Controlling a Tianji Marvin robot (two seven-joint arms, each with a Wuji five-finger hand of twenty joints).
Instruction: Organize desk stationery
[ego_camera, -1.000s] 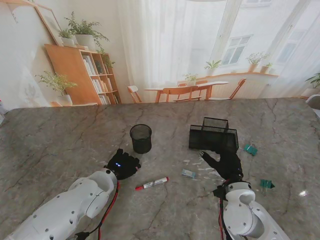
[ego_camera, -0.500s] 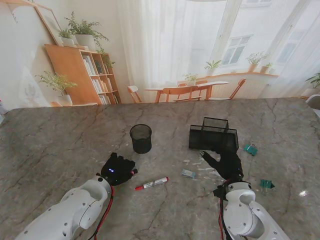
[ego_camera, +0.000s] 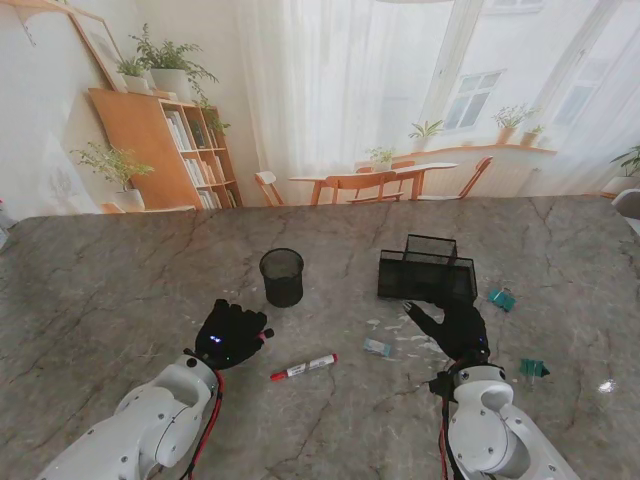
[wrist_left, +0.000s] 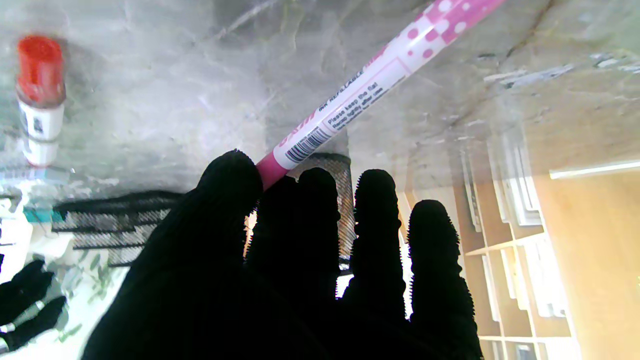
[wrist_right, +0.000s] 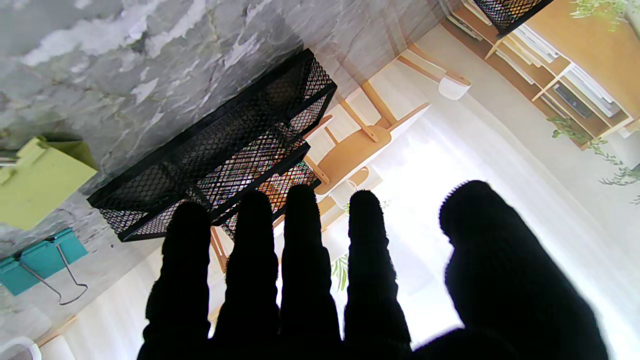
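Left hand (ego_camera: 232, 335) is clamped on a pink pen (wrist_left: 370, 82): in the left wrist view the barrel is pinched between thumb and forefinger and juts out past the fingertips over the worktop (ego_camera: 120, 290). In the stand view the hand hides most of the pen, but its end sticks out at the right. Judged next move: drop it into the mesh pen cup (ego_camera: 282, 277), which stands upright just beyond this hand, farther from me and slightly to the right. The left arm is clearly the nearer one. The pen's long axis runs diagonally to the fingers, so it likely needs tipping upright first. A red-capped marker (ego_camera: 303, 367) lies loose to the right of the hand, cap toward me, long axis slanting left-right. Right hand (ego_camera: 457, 328) hovers with fingers spread, holding nothing, just short of the mesh organiser (ego_camera: 428, 271).
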